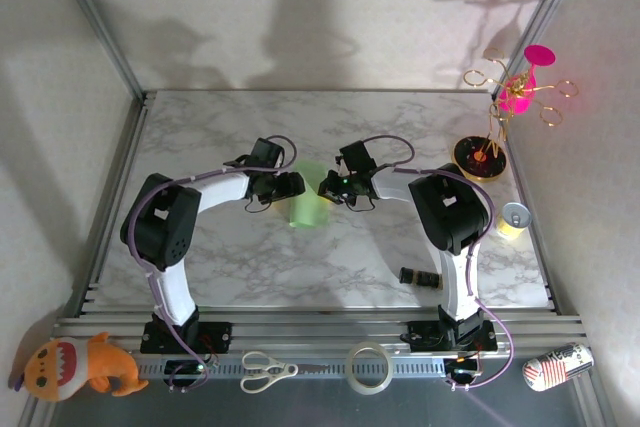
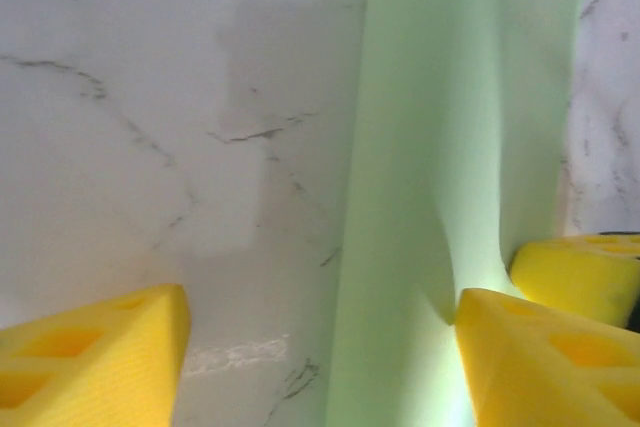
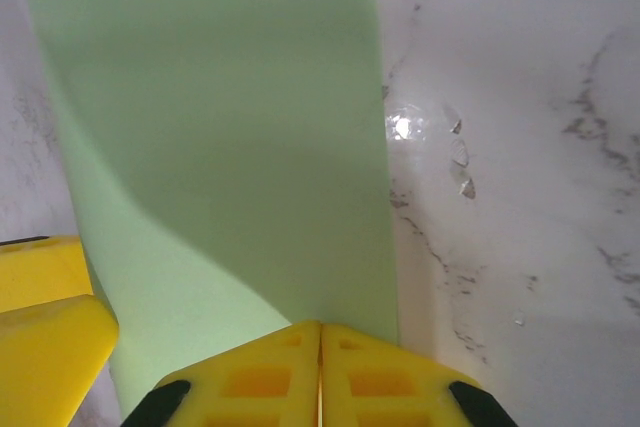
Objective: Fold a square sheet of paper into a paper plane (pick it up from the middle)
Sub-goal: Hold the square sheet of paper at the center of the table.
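Observation:
The square sheet of paper [image 1: 306, 203] is light green and bowed into a narrow upright strip at the middle of the marble table, between my two grippers. My right gripper [image 1: 328, 187] is shut, its yellow fingertips [image 3: 290, 367] pressed together on the paper's near edge [image 3: 230, 147]. My left gripper [image 1: 291, 187] stands open on the other side. In the left wrist view its jaws are wide apart [image 2: 322, 307]; the right finger [image 2: 545, 357] touches the curved paper [image 2: 440, 147] and the left finger [image 2: 90, 357] is over bare marble.
At the right stand a pink and gold wire holder [image 1: 518, 95], a round dark dish [image 1: 480, 158] and a small can [image 1: 513, 218]. A small black object [image 1: 421, 277] lies by the right arm. Scissors [image 1: 266, 371], tape roll [image 1: 368, 367], plush toy [image 1: 80, 367] and another can [image 1: 558, 365] line the front rail.

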You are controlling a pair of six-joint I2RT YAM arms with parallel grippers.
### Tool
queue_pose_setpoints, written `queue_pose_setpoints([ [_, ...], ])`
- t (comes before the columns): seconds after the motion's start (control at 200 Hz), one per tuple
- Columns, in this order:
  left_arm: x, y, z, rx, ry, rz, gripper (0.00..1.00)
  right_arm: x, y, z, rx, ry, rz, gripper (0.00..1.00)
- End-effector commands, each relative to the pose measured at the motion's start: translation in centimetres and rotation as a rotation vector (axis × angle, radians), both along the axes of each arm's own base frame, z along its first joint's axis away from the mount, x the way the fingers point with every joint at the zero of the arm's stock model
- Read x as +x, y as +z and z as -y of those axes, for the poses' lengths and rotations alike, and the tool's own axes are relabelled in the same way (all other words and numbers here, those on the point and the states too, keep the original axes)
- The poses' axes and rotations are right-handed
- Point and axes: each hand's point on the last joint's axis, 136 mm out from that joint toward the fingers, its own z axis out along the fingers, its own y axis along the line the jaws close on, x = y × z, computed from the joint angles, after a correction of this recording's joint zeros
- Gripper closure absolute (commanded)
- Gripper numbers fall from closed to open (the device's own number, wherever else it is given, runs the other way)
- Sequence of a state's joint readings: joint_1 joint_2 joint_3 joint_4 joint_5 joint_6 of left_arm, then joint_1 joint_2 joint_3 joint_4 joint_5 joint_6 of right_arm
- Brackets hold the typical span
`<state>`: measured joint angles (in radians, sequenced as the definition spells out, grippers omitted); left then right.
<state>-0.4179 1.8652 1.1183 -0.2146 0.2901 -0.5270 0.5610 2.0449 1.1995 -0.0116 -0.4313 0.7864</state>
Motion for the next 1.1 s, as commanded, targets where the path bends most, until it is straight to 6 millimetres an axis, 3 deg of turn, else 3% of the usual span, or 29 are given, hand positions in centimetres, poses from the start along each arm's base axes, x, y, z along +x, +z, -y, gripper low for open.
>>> queue_pose_setpoints([
  [0.0,-0.6,0.4,-0.2,0.085,-0.015,-0.007,0.25,-0.9,-0.7,-0.4,0.005,0.004,-0.052,0.89],
  [0.27,-0.7,-0.6,0.9,0.134,-0.064,-0.028,0.24,-1.0,0.7,-0.9,0.055,0.004,-0.049,0.86],
  [0.431,-1.1,-1.4,0.6,0.181,-0.086,-0.044,0.32,-0.4,2.5,-0.6,0.100,-0.018,-0.016,0.80],
  [0.576,-1.0,-1.8,0.0,0.226,-0.098,-0.038,0.43,0.2,4.5,0.9,0.130,-0.076,0.052,0.72],
  [0.746,-1.0,-2.4,-0.5,0.255,-0.106,-0.044,0.53,0.7,4.7,3.6,0.072,-0.151,0.093,0.69],
  [1.097,-1.0,-3.2,-0.9,0.262,-0.073,-0.058,0.56,1.3,5.0,6.7,0.008,-0.283,0.126,0.70],
])
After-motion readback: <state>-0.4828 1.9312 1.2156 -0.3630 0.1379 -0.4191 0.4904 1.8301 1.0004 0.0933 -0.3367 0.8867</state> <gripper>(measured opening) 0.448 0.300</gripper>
